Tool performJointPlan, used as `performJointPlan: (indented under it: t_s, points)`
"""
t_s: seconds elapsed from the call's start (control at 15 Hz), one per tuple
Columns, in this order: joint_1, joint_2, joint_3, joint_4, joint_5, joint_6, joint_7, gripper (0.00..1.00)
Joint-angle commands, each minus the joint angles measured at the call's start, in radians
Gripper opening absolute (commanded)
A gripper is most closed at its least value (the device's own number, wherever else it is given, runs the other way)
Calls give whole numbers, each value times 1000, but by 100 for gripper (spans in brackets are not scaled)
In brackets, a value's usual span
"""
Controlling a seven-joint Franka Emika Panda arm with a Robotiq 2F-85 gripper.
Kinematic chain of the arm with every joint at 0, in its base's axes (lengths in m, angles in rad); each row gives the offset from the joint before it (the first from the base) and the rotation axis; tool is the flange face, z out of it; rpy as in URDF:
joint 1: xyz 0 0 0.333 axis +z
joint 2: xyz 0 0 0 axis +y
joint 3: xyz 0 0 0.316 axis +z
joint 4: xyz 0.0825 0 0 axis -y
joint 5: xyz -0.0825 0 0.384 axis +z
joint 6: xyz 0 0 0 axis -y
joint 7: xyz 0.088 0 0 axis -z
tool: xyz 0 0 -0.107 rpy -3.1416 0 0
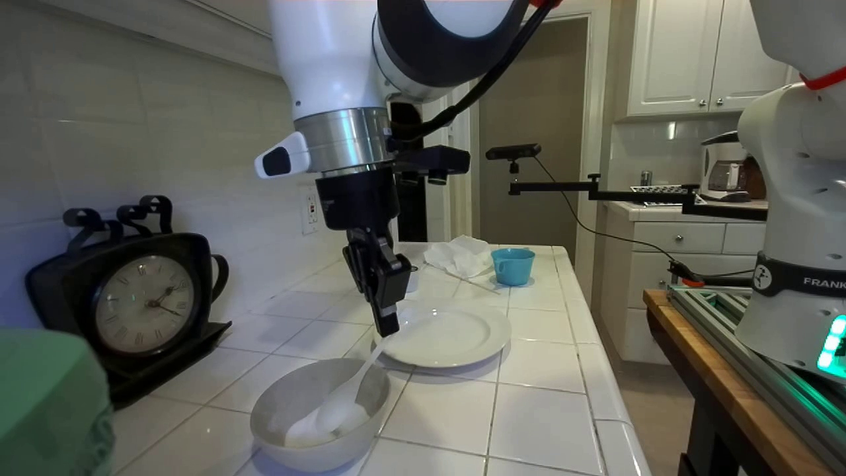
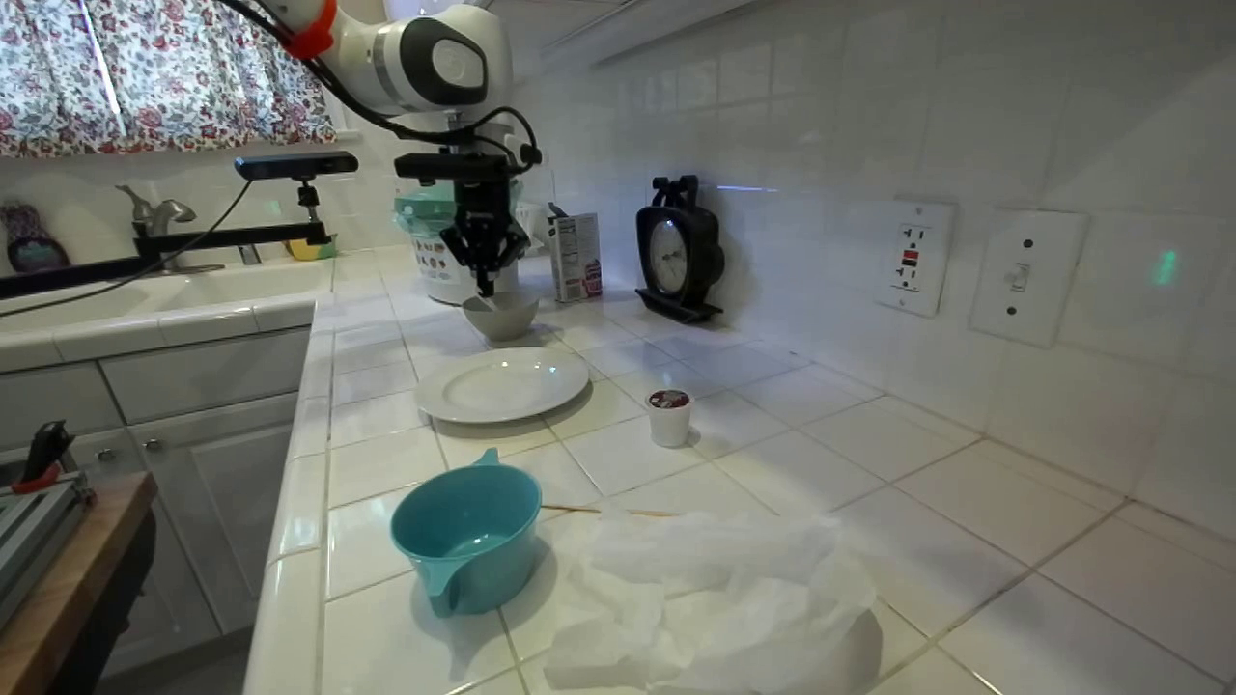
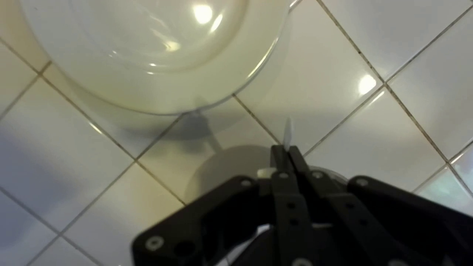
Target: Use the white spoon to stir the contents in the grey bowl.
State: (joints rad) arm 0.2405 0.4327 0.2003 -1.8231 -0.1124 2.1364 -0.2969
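The end effector [image 1: 388, 324] pinches the white spoon [image 1: 353, 387] high on its slanting handle, its head at the contents [image 1: 303, 433] inside the grey bowl [image 1: 287, 396], so a hard sweep could twist the spoon in that narrow grip or push the unheld bowl along the bench [image 1: 439, 423].

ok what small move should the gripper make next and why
I'd try a slow, small circle with the gripper: it is shut on the handle of the white spoon, whose head lies low in the grey bowl, seemingly against the contents.
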Motion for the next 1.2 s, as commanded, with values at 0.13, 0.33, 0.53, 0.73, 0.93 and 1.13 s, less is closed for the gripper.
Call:
performJointPlan:
  t_s: [0.13,0.33,0.53,0.73,0.93,1.13]
  points:
    - [15,23,14,11,-19,51,14,1]
    - [23,13,28,-3,-12,70,7,1]
    - [21,-7,44,-21,1,63,0,1]
    - [18,-26,44,-41,1,43,4,1]
    - [10,-42,33,-61,-10,27,14,1]
    - [7,-36,15,-52,-24,27,22,1]
